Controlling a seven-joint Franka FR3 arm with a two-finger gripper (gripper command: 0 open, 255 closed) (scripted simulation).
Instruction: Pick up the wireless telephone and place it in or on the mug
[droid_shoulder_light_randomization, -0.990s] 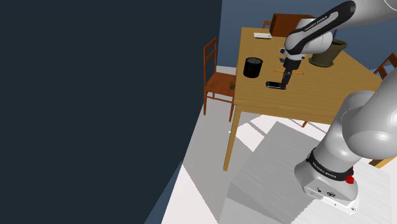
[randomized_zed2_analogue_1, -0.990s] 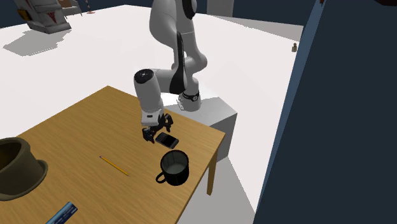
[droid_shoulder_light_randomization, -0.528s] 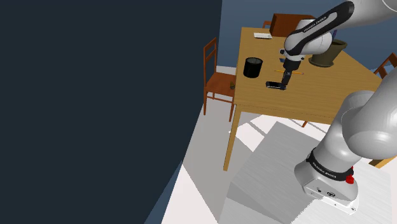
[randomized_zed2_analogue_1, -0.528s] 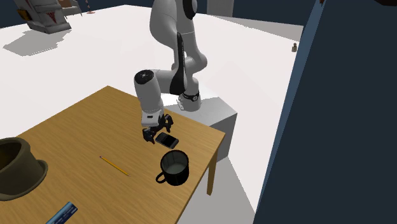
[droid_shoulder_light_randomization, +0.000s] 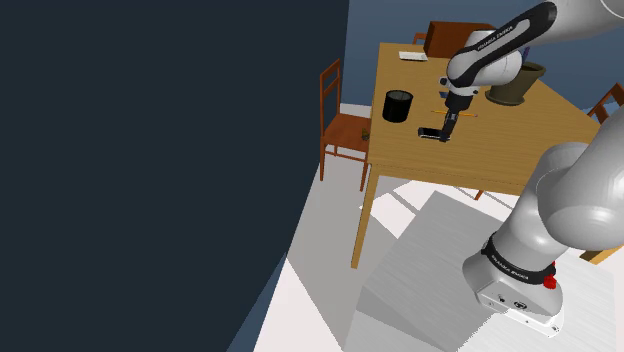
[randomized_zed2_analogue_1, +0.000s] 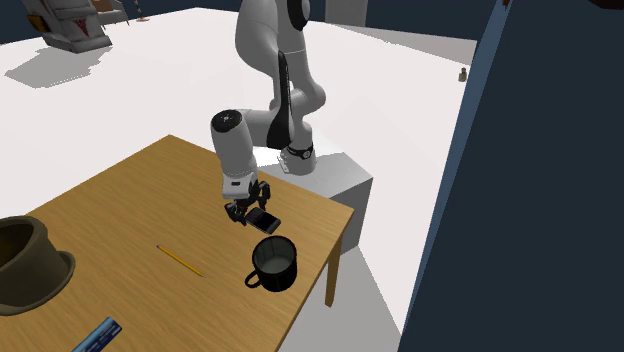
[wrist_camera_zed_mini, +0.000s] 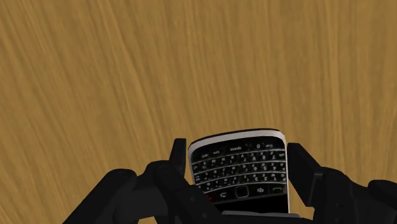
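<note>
A black wireless telephone (wrist_camera_zed_mini: 238, 173) with a keypad lies flat on the wooden table (wrist_camera_zed_mini: 127, 76). My gripper (wrist_camera_zed_mini: 238, 159) points straight down over it, and both fingers press against the phone's long sides, shut on it. In the shoulder view the phone (droid_shoulder_light_randomization: 432, 133) sits under the gripper (droid_shoulder_light_randomization: 447, 127), just to the right of the black mug (droid_shoulder_light_randomization: 398, 105). In the second exterior view the mug (randomized_zed2_analogue_1: 273, 263) stands upright near the table's corner, a short way in front of the phone (randomized_zed2_analogue_1: 264, 219) and the gripper (randomized_zed2_analogue_1: 247, 211).
A yellow pencil (randomized_zed2_analogue_1: 180, 260) lies on the table beside the mug. A dark pot (randomized_zed2_analogue_1: 25, 262) and a blue object (randomized_zed2_analogue_1: 97, 336) sit at the far end. A wooden chair (droid_shoulder_light_randomization: 340, 125) stands beside the table. A dark wall (droid_shoulder_light_randomization: 150, 170) rises along the shoulder view's left.
The fingers have drawn in from wide apart and now clasp the phone's sides. The arm and the phone have stayed in place.
</note>
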